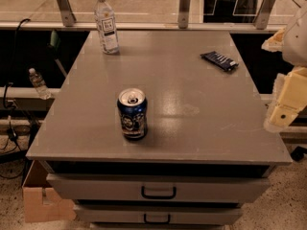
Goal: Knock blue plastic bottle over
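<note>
Tool (287, 99): cream-coloured, at the right margin of the view, just off the right edge of the surface (182, 128), touching nothing visible. How far open it is cannot be told; nothing is seen held in it.

Blue plastic bottle (106, 23): upright, white cap, white label; well apart from the tool, far to its left, at the far left corner of the surface.

Blue drink can (132, 114): upright, left of the tool, towards the near edge of the surface.

Dark snack wrapper (219, 60): lying flat, nearest item to the tool, to its left and farther back.

Small clear bottle (38, 84): off the surface, beyond its left edge.

Cardboard box (41, 200): on the floor, lower left.
</note>
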`<state>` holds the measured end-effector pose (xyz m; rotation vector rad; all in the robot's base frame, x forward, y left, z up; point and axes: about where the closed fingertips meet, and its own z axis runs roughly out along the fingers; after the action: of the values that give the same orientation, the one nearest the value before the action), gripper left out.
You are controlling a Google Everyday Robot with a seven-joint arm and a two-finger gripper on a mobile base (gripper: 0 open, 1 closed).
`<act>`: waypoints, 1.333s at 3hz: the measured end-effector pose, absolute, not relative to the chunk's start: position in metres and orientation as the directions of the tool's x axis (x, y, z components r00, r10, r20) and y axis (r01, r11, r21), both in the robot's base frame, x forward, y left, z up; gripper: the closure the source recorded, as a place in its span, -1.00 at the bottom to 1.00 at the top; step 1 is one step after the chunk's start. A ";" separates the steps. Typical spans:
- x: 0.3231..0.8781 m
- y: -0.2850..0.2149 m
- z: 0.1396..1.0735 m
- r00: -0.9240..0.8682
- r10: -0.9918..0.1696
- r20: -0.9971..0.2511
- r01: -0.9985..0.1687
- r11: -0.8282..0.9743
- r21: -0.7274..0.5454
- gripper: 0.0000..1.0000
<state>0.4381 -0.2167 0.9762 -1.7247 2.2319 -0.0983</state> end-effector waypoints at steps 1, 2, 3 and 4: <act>0.439 -0.216 0.977 -0.218 -0.953 -0.210 -0.931 0.268 -0.250 -1.00; 0.469 -0.190 0.983 -0.149 -0.951 -0.271 -0.936 0.224 -0.273 -1.00; 0.519 -0.133 0.993 -0.036 -0.932 -0.362 -0.933 0.161 -0.321 -1.00; 0.572 -0.068 1.007 0.047 -0.891 -0.451 -0.927 0.129 -0.353 -1.00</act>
<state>0.5723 -0.0677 1.0066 -1.7508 1.8315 0.0793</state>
